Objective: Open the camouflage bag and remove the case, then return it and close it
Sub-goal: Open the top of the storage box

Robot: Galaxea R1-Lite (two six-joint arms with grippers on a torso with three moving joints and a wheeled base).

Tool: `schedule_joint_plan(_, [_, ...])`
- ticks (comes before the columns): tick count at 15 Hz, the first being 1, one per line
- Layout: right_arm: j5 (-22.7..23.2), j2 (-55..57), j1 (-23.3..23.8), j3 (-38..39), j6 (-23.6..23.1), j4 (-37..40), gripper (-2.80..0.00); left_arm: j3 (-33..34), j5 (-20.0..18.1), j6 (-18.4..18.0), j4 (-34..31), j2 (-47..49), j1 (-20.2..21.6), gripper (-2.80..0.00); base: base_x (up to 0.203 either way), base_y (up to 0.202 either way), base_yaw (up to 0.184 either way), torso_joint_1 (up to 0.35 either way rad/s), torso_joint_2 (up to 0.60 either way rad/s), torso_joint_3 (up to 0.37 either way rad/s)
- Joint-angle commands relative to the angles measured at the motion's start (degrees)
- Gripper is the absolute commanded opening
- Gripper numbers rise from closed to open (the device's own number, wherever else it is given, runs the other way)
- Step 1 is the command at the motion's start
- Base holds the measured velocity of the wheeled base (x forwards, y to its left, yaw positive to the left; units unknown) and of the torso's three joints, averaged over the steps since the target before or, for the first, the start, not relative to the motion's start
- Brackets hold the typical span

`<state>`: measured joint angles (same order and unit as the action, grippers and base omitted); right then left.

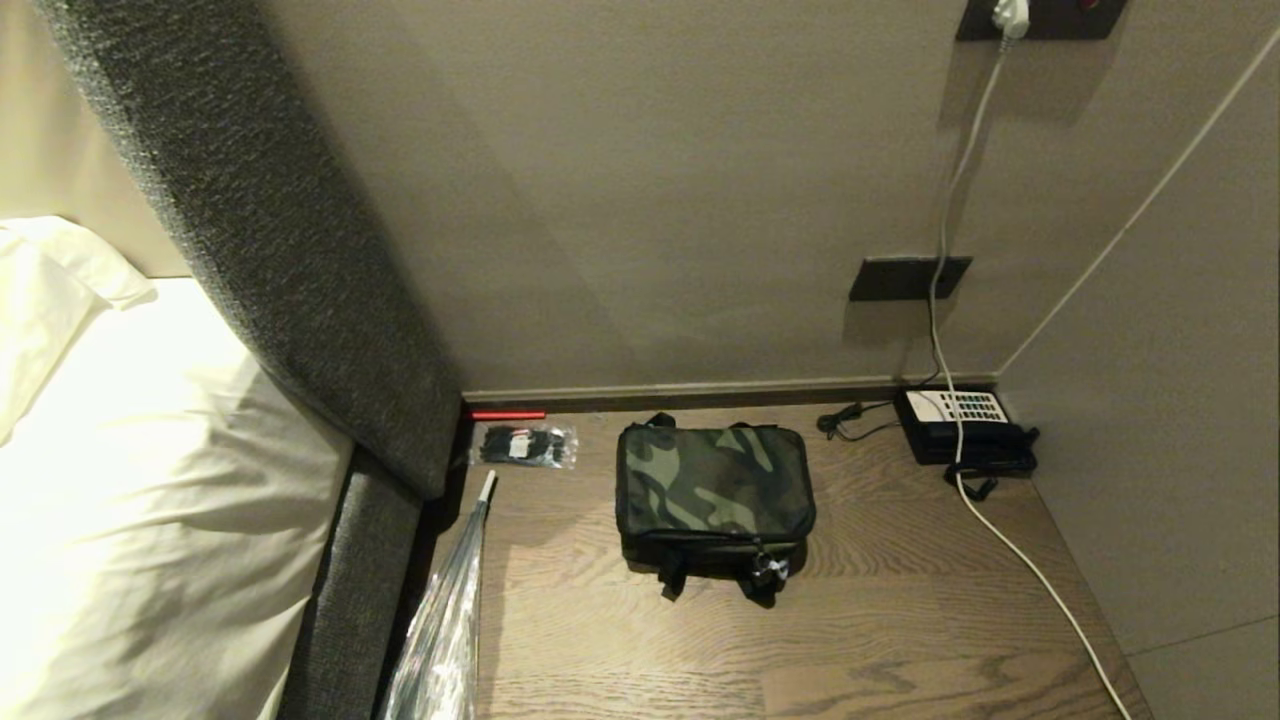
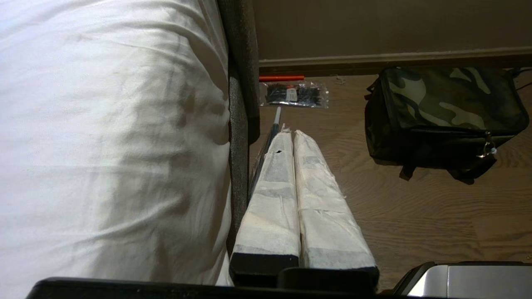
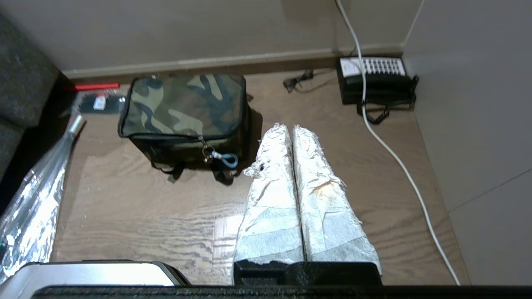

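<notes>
Well, camouflage bag [image 1: 714, 487] zipped on wooden floor [image 1: 900, 620], apart from both pincers, left pincer [image 2: 291, 135] & right pincer [image 3: 289, 128] together, empty.

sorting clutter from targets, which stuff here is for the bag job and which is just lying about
For the job:
- boxy green-and-black camouflage fabric bag, zipped shut; case not visible

Lying about:
- black telephone with white keypad
- white power cable
- clear plastic packet of black bits
- thin red stick
</notes>
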<state>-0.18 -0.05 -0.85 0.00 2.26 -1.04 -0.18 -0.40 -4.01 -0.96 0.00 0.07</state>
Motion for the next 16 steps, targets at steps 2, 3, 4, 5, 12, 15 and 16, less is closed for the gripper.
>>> schedule_joint_plan(2, [0.0,-1.5,0.0,0.4,0.0,0.0,-2.80,0.0,0.1,0.1,0.1,-0.1,0.0,-2.80,0.000,0.000,0.000,0.003,0.00,-0.192])
schedule_joint_plan(3, [0.0,-1.5,0.0,0.4,0.0,0.0,-2.80,0.0,0.1,0.1,0.1,0.0,0.0,-2.80,0.000,0.000,0.000,0.002,0.00,-0.204])
schedule_joint_plan(4, [0.0,-1.5,0.0,0.4,0.0,0.0,-2.80,0.0,0.1,0.1,-0.1,0.0,0.0,-2.80,0.000,0.000,0.000,0.000,0.00,-0.195])
schedule_joint_plan(5, [0.0,-1.6,0.0,0.4,0.0,0.0,-2.80,0.0,0.1,0.1,-0.1,-0.1,0.0,-2.80,0.000,0.000,0.000,0.002,0.00,-0.203])
schedule_joint_plan(12, [0.0,-1.5,0.0,0.4,0.0,0.0,-2.80,0.0,0.1,0.1,-0.1,0.0,0.0,-2.80,0.000,0.000,0.000,0.003,0.00,-0.199])
schedule_joint_plan(15, [0.0,-1.5,0.0,0.4,0.0,0.0,-2.80,0.0,0.0,-0.1,0.0,-0.1,0.0,-2.80,0.000,0.000,0.000,0.005,0.00,-0.201])
schedule_joint_plan(16, [0.0,-1.5,0.0,0.4,0.0,0.0,-2.80,0.0,0.0,-0.1,0.0,-0.1,0.0,-2.80,0.000,0.000,0.000,-0.002,0.01,-0.193])
